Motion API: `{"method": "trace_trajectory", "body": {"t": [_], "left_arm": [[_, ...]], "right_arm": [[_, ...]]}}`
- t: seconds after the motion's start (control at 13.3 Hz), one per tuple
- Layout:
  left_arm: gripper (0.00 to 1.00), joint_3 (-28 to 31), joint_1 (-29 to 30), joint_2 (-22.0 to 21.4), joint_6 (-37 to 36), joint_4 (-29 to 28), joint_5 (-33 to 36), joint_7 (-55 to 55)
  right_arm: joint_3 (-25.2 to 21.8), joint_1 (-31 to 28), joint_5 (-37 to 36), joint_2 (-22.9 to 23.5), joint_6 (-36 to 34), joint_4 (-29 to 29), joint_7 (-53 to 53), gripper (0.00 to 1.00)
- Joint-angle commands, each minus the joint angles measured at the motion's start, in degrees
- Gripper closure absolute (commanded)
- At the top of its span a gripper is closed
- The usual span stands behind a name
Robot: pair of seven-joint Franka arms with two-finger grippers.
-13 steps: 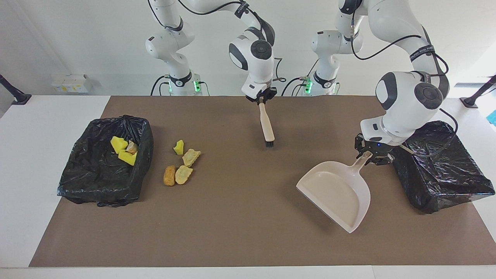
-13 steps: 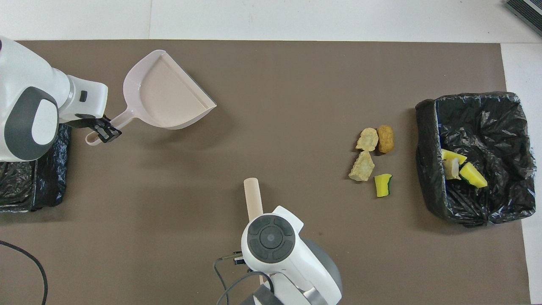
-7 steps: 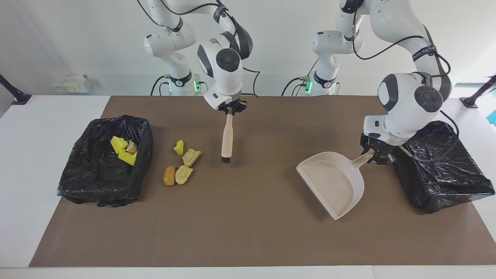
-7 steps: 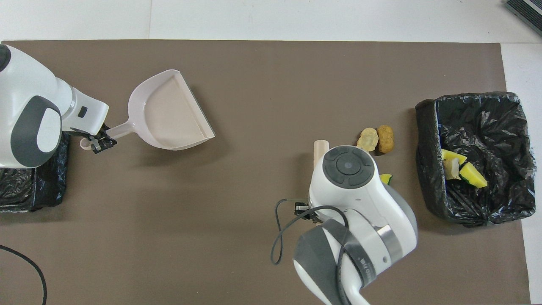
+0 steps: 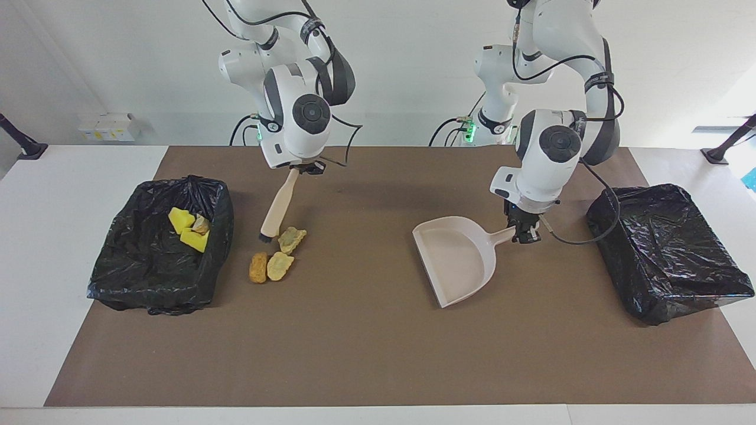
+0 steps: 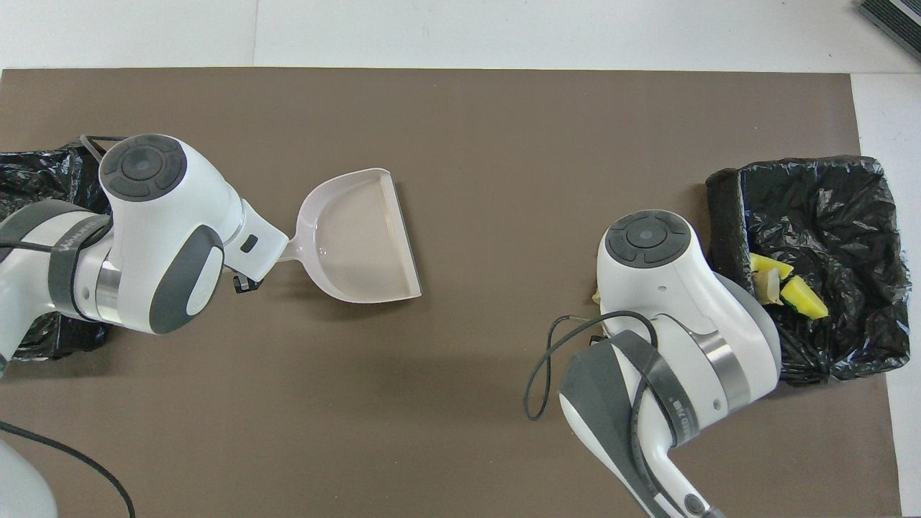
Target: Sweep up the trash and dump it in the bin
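My right gripper is shut on the handle of the beige brush. The brush slants down, and its bristles hang above the mat near the trash. Three scraps of trash show on the mat: a tan chunk, another tan chunk and an orange-brown one. My left gripper is shut on the handle of the beige dustpan, which is low over the middle of the mat. In the overhead view my right arm hides the loose trash.
A black-lined bin at the right arm's end holds yellow sponge pieces. A second black-lined bin stands at the left arm's end. A brown mat covers the table.
My right arm carried the brush toward its own end, up to the scraps, and the yellow-green piece is now hidden. My left arm brought the dustpan toward the middle and turned it.
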Motion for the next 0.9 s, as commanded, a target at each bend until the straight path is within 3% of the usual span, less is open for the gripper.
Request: {"method": "trace_trajectory", "body": {"t": [0.0,0.3,0.82], "left_arm": [[1.00,0.73,-0.84,-3.89,1.74,-5.14,3.66,0.16],[1.00,0.82,-0.75,-4.25,4.64,-7.51,3.77,0.16],[1.00,0.64,-5.50,-4.42,3.77,-7.78,3.77,-6.69]], "right_arm": [[0.83,-4.72,0.15,-3.91,1.42,-5.48,1.09,1.00],[0.75,-10.08,4.69,-5.07,8.02,-9.63,-3.90,1.00],[0.83,-9.30,6.65,-3.49,20.68,-14.64,-4.09,1.00]]}}
